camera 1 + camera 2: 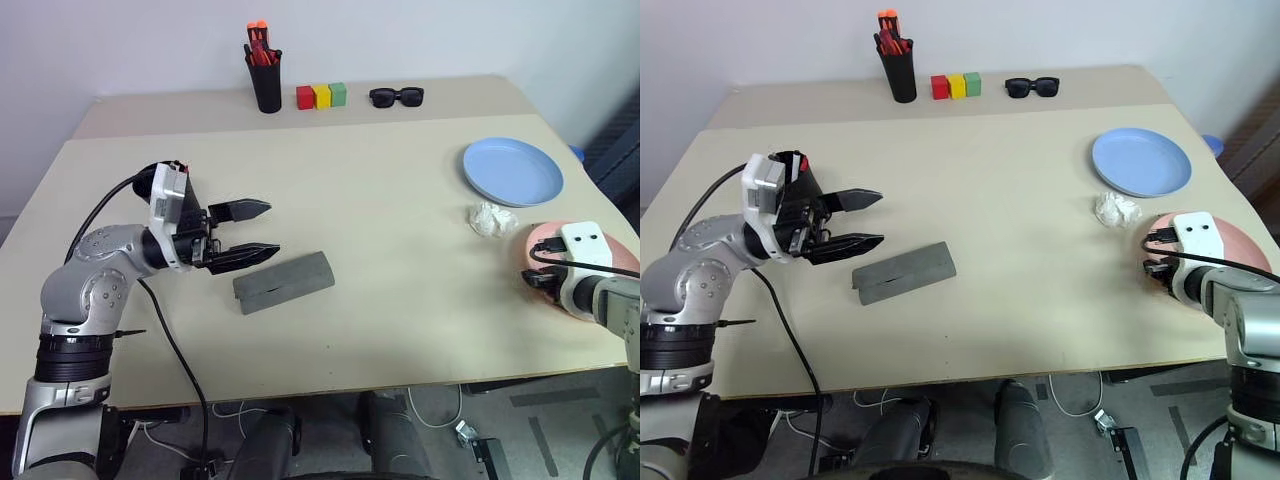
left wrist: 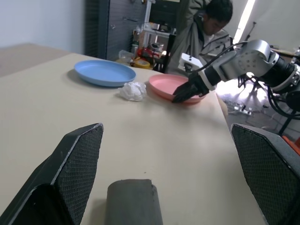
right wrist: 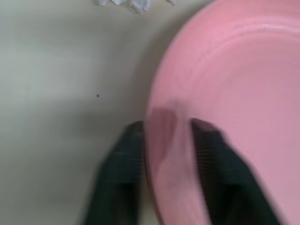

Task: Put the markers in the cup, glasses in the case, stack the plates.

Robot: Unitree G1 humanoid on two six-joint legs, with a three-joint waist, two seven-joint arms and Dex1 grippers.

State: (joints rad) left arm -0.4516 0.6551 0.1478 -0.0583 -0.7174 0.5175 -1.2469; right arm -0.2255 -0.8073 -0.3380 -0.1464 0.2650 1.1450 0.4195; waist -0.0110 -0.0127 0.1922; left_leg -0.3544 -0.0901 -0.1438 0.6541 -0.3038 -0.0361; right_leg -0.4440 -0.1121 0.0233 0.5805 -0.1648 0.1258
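Observation:
The grey case [image 1: 284, 281] lies closed on the table, left of centre. My left gripper [image 1: 272, 229] hovers open just to its left, pointing right, and the case's end [image 2: 133, 201] shows between its fingers. The light blue plate [image 1: 512, 171] sits at the far right. Nearer, at the right edge, lies the pink plate [image 3: 234, 70]. My right gripper [image 3: 166, 123] is shut on its left rim, one finger above and one below. The markers, the cup and the glasses are at the back.
A crumpled white paper [image 1: 492, 219] lies between the two plates. At the back stand a black pen holder [image 1: 265, 75] with orange-red pens, three coloured blocks [image 1: 321, 96] and black sunglasses [image 1: 396, 96]. A person [image 2: 206, 23] sits beyond the table's right side.

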